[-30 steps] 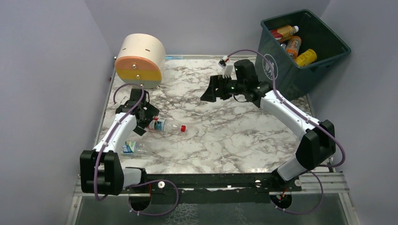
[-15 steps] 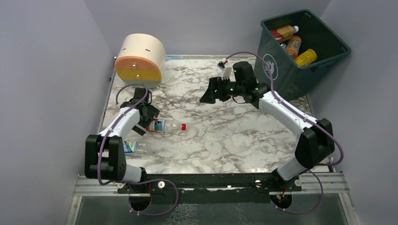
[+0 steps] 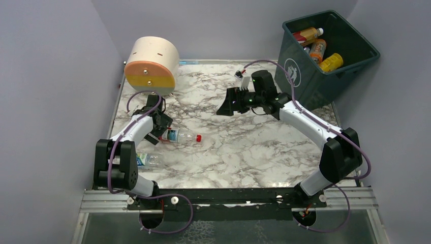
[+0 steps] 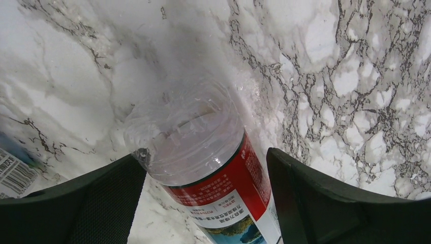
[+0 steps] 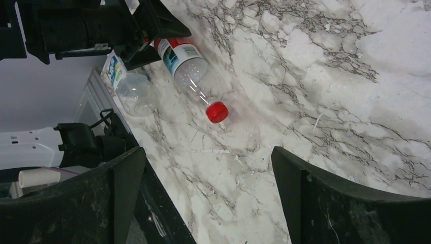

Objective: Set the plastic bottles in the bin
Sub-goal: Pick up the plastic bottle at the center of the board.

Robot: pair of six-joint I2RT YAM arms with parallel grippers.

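Observation:
A clear bottle with a red cap and a red label lies on the marble table at the left. My left gripper is open, with its jaws either side of the bottle's base and a small gap on the right side. A second clear bottle with a blue label lies nearer the front left edge. My right gripper is open and empty above the table's back middle. The teal bin stands at the back right and holds three bottles. The right wrist view shows the red-capped bottle and the second bottle.
A cream cylinder with an orange and yellow face lies at the back left, just beyond my left arm. Grey walls close the table on the left, back and right. The black rail runs along the front edge.
My left arm's elbow has swung towards the table's back while its gripper stays at the bottle's base. My right gripper has shifted slightly. The bottles have not moved.

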